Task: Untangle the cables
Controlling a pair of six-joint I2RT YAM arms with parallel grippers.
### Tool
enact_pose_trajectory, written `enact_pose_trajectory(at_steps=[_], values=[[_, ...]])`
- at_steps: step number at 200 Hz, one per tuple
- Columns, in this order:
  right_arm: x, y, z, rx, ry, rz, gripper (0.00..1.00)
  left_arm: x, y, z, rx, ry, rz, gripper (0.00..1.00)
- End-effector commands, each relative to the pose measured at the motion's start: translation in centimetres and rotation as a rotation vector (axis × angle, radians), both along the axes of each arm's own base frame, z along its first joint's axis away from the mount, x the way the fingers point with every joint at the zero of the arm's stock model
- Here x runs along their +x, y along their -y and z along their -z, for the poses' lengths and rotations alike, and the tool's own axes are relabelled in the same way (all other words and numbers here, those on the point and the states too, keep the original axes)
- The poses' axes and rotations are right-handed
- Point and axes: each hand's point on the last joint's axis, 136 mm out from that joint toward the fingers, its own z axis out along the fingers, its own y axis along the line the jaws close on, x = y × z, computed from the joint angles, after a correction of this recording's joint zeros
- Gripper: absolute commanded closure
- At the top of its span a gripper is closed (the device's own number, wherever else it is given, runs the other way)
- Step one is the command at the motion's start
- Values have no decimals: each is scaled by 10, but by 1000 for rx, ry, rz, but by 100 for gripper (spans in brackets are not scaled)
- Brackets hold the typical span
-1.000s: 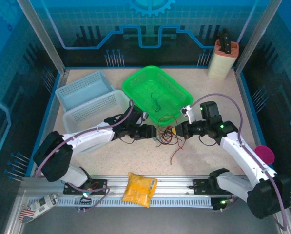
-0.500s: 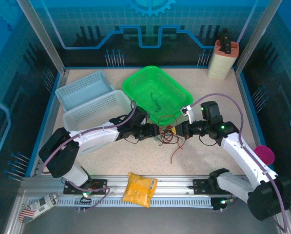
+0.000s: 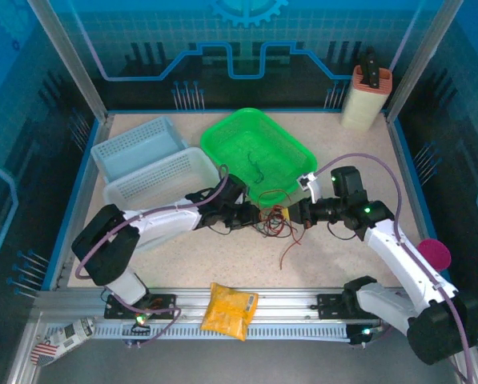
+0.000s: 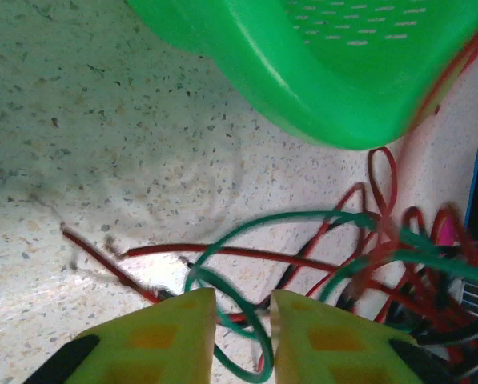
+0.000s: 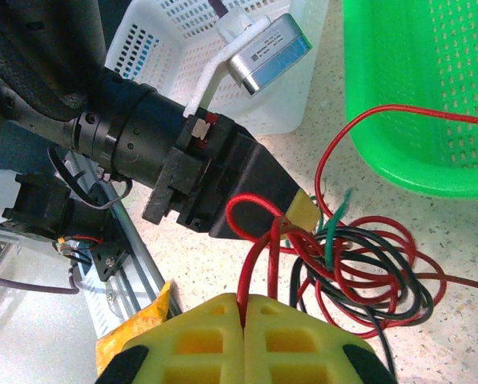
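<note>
Cables (image 3: 272, 222), tangled near the green basket (image 3: 259, 152) between both grippers, are being held: red strand (image 5: 244, 272) pinched in the closed right gripper (image 5: 244, 308), green loop (image 4: 303, 214) straddled by the narrowly parted left gripper (image 4: 243, 320).

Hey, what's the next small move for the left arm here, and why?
Probably close the left gripper on the green cable: its loop sits in the gap between the fingers, not yet pinched. The right gripper is shut on a red cable, anchoring the tangle.
</note>
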Motion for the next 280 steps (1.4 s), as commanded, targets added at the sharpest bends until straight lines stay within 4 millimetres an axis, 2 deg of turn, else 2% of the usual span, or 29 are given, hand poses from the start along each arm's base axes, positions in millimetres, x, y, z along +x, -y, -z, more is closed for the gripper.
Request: enact_pose_trajectory(at_steps=[1, 45, 64, 94, 123, 158, 184, 221, 280], values=[[-3, -3, -4, 13, 16, -19, 100, 1, 11, -9, -34, 17, 33, 84], [-1, 1, -1, 2, 13, -3, 100, -3, 5, -17, -16, 44, 52, 100], [1, 5, 2, -13, 13, 12, 100, -4, 3, -21, -12, 58, 63, 100], [1, 16, 22, -70, -47, 57, 100, -7, 3, -37, -42, 95, 84, 100], [0, 15, 43, -127, -136, 70, 100, -11, 15, -64, -132, 141, 145, 100], [8, 17, 55, -196, -149, 148, 100, -19, 23, -75, -177, 130, 206, 100], [19, 31, 66, -269, -179, 267, 100, -22, 22, -90, -232, 150, 221, 100], [22, 61, 92, -425, -251, 423, 100, -19, 13, -124, -373, 210, 223, 100], [21, 96, 105, -533, -299, 584, 100, -26, -11, -138, -343, 237, 256, 100]])
